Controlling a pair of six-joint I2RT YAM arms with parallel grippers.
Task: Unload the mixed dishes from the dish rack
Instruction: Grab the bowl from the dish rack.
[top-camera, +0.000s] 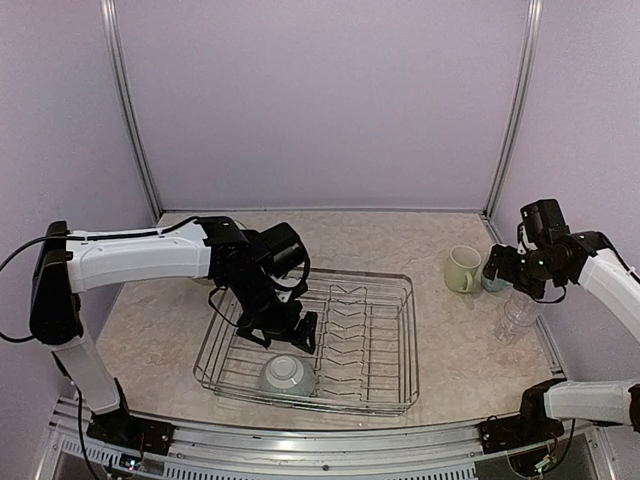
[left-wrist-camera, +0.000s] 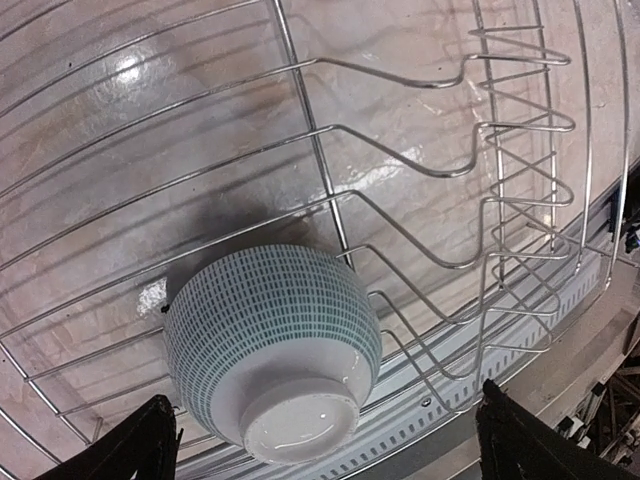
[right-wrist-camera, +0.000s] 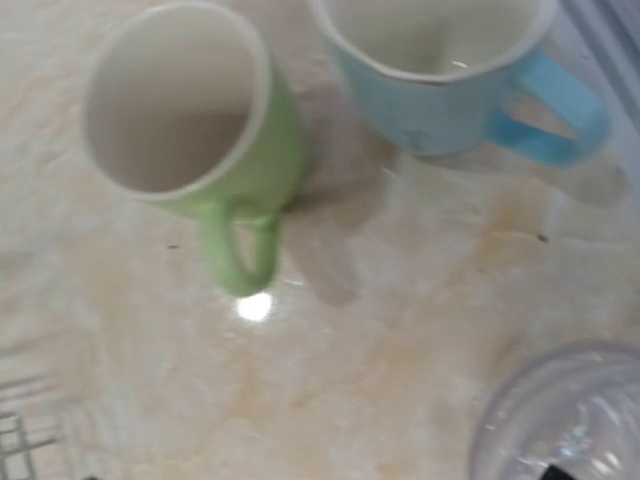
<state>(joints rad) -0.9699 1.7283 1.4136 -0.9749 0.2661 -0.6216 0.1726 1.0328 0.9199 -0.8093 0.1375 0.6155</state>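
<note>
- Top external view shows only one dish inside the dish rack: the pale grey-green bowl, which sits in the near left part of the basket.
- This bowl lies upside down on the wires with its foot ring turned up. In the left wrist view we see rows of small dark green dashes on its rounded wall, and the plain pale foot looks glossy.
- The rest of the rack shows only bare wires and upright prongs. So we judge the unloading to be almost finished, with the bowl as the last piece to take out.
- The left hand hangs just above the bowl. Its two fingers are wide apart with nothing gripped, and we do not see them touch anything.
- Out on the tabletop, to the right of the rack, stand the pale green mug and the light blue mug just beside it. A clear glass stands a little nearer to the arms. Both mugs are upright, mouth up.
- The right hand is above these mugs. Its fingers are wide apart, though they hardly show in its own view.
- No plates appear in any view, so we cannot say where they are.
</note>
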